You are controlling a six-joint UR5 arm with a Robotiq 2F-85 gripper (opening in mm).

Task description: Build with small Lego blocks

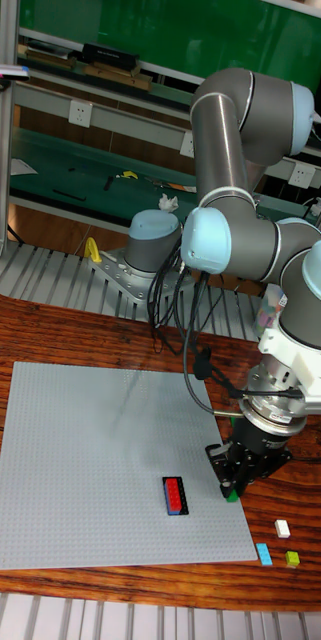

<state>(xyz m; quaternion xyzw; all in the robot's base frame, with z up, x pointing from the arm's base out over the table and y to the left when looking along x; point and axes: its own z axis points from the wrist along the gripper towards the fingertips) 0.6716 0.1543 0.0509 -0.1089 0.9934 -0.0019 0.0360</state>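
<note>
loose bricks [279,543] on table | gripper [232,490] holding green brick [234,495] over baseplate [100,450]

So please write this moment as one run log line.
gripper: low over baseplate edge, on green brick | grip: cannot tell | red brick: on baseplate

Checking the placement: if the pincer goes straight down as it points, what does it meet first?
Probably the grey baseplate near its right edge; the pincer seems to hold a green brick.

A red block [175,491] edged with blue on a studded grey baseplate [100,450]; white [282,527], light-blue [265,553], lime bricks [293,558]
</note>
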